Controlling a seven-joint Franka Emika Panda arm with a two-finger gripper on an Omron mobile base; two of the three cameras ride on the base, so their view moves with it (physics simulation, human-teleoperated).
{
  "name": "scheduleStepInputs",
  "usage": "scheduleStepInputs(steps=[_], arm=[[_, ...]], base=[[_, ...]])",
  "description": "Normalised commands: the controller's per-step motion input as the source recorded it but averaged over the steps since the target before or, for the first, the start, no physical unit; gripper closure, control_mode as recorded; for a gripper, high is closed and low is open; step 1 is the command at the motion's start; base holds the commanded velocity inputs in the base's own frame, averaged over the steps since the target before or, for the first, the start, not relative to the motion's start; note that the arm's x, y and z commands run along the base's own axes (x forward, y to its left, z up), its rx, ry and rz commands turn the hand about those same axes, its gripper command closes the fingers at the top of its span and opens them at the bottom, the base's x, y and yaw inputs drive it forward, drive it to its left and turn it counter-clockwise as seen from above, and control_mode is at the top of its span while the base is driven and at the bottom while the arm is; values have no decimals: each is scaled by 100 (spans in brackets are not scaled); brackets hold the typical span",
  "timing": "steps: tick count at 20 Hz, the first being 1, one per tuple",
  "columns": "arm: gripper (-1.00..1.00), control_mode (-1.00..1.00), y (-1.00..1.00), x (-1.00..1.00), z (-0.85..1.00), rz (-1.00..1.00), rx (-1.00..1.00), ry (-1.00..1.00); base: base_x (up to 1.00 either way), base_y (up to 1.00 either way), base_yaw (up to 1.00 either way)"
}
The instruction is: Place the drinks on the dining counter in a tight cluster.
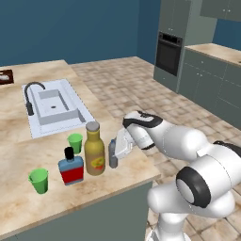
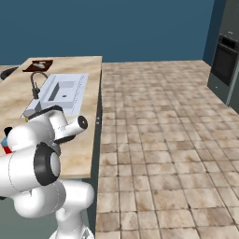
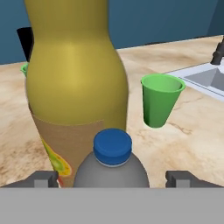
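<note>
Dining counter — three bottles, two green cups.

Colours, keyed off the amber bottle: amber-yellow body, grey cap, yellow-red label; in the hand view the label band reads tan.
Squat bottle left of it: blue, red label, black cap.
Water bottle right of it: greyish body, blue cap.
Cup just behind it: green. Second cup further left: same green.
Dining counter under them: beige marble, veined, grey-green base.
Sink behind: white-grey, black faucet.
</note>
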Motion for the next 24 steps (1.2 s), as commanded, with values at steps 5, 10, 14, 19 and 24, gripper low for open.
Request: scheduleStepInputs(steps=[5, 10, 14, 19, 24], arm=[[-100, -100, -4, 0, 0, 0, 0, 0], [-100, -100, -29, -3, 6, 0, 3, -1], [-100, -100, -27, -1, 9, 0, 4, 0], [-100, -100, -24, -1, 11, 0, 2, 0], [-100, -100, -13, -1, 30, -10, -4, 4]], base=[[0, 0, 0], [0, 0, 0], [0, 0, 0], [0, 0, 0], [0, 0, 0]])
